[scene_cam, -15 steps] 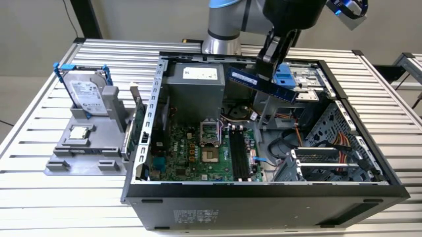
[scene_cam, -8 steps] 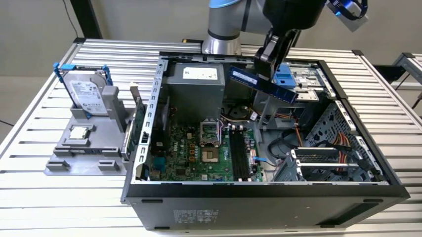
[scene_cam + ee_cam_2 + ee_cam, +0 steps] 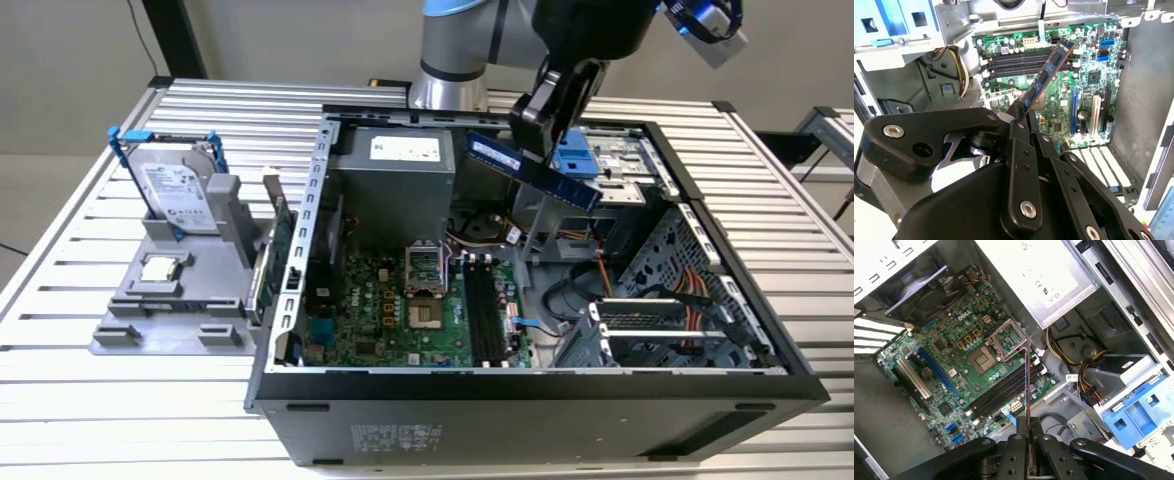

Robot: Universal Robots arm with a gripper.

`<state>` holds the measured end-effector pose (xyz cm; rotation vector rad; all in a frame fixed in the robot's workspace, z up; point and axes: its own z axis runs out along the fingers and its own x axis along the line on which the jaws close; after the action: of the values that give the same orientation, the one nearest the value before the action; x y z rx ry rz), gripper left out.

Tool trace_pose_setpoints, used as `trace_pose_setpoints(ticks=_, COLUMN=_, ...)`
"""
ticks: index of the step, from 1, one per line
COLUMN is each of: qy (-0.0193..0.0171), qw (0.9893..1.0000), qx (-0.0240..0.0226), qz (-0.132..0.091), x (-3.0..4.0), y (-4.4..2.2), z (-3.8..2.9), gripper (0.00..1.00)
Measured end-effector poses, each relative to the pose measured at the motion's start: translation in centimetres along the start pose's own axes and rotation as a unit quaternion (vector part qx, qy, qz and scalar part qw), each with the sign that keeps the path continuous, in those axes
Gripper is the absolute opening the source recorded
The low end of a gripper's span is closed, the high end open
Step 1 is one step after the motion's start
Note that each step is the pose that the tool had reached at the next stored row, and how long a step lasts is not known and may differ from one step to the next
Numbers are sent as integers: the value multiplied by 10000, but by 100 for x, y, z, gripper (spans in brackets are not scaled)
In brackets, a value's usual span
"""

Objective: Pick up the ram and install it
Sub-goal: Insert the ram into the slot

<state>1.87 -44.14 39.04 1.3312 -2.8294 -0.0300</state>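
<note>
Gripper (image 3: pixel 537 135) is clamped on the middle of the ram (image 3: pixel 561 185), holding it tilted in the air over the open case (image 3: pixel 534 410), so pickup looks done and this is the carry-over-the-board bit. From the exterior view's left: drive (image 3: pixel 174 190) upright outside the case, then the board (image 3: pixel 380 310), then the slots (image 3: pixel 483 310), with the ram well above them toward the right. My guess, seating it calls for squaring its edge to a slot.
</note>
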Motion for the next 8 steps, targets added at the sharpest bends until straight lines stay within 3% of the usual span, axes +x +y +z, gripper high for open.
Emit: trace_pose_setpoints(ticks=8, qy=-9, qw=9993, qx=-2, qz=362, x=-1, y=-1, z=0, gripper=0)
